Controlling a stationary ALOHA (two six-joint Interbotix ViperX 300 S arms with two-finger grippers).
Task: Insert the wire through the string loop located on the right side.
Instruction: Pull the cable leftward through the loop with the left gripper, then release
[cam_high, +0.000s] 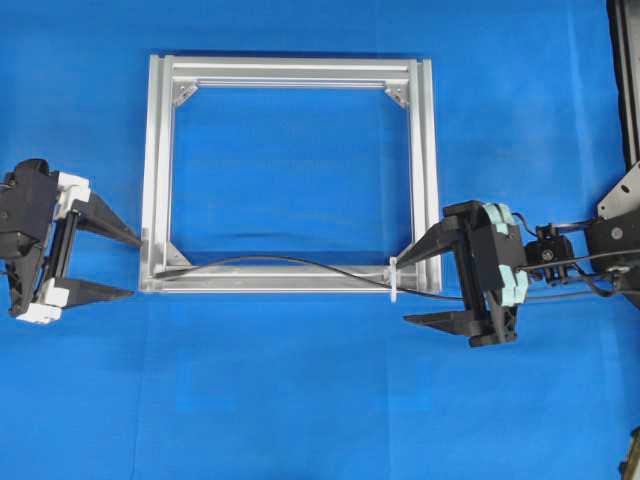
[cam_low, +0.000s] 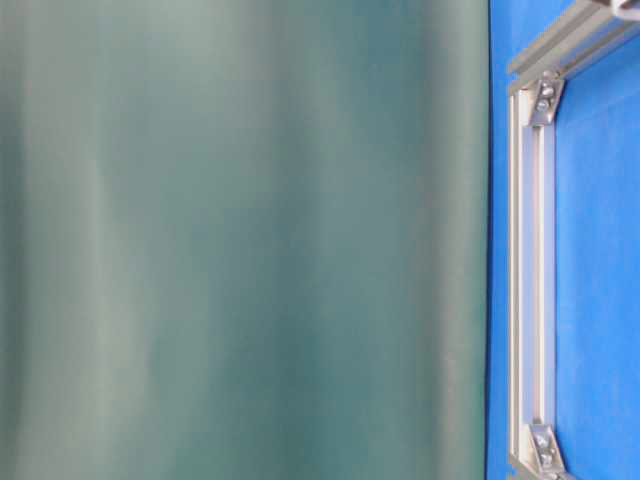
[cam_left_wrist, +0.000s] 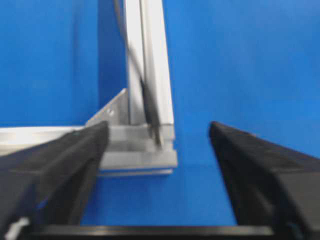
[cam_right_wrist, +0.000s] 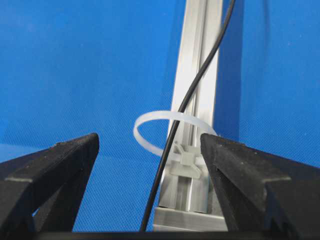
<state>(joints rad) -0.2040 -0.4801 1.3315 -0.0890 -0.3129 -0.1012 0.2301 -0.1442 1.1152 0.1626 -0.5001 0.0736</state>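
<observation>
The wire (cam_high: 280, 260) lies along the near bar of the silver frame (cam_high: 300, 70). It passes through the white string loop (cam_high: 394, 282) at the frame's right near corner. Its plug end (cam_left_wrist: 157, 136) rests on the left near corner, free between my left gripper's (cam_high: 136, 267) open fingers. In the right wrist view the wire (cam_right_wrist: 192, 90) runs through the upright loop (cam_right_wrist: 136, 130). My right gripper (cam_right_wrist: 149, 140) stands open around the loop, holding nothing. The left gripper (cam_left_wrist: 159, 131) is wide open.
The frame rests on a blue cloth (cam_high: 300, 400). The right arm's own cables (cam_high: 570, 262) and a black mount (cam_high: 625, 80) sit at the right edge. A blurred grey-green surface (cam_low: 240, 240) blocks most of the table-level view, and only the frame's side (cam_low: 530, 280) shows.
</observation>
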